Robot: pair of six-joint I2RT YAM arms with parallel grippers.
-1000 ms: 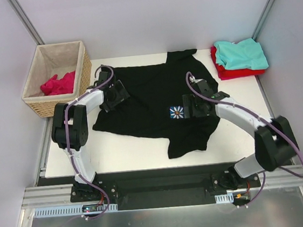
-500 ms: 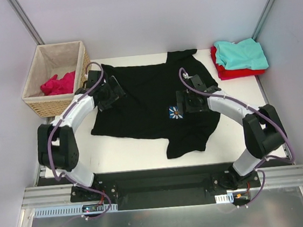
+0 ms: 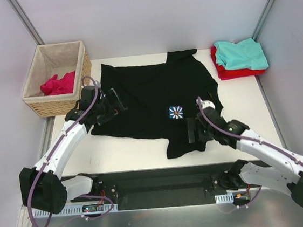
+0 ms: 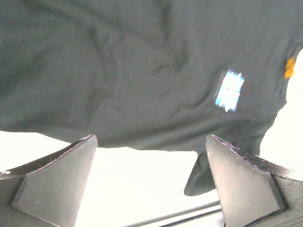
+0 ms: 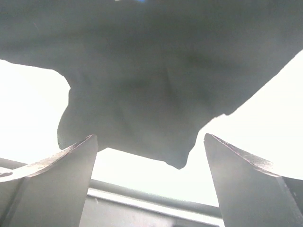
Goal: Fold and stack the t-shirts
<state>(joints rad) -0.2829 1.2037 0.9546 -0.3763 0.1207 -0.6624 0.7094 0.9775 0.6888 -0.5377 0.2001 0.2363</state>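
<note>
A large black t-shirt [image 3: 155,94] lies spread on the white table [image 3: 128,151], with a small flower print [image 3: 176,111] on it. My left gripper [image 3: 114,105] hovers open over the shirt's left edge. In the left wrist view the shirt [image 4: 142,71] fills the top, and nothing lies between the fingers [image 4: 57,179]. My right gripper [image 3: 190,131] is open above the shirt's near right corner. In the right wrist view that corner [image 5: 151,94] hangs ahead of the empty jaws. A teal t-shirt [image 3: 241,53] lies folded on a red one [image 3: 227,73] at the back right. A magenta one [image 3: 59,83] sits in the basket.
A wicker basket [image 3: 42,103] with beige lining stands at the back left, off the table's corner. A black rail [image 3: 158,180] runs along the near edge between the arm bases. Grey walls close in the left, back and right sides.
Both arms have drawn back toward the near edge. The right gripper moved from beside the flower print to the shirt's near right corner. The left gripper shifted slightly nearer and left. The shirt barely moved.
</note>
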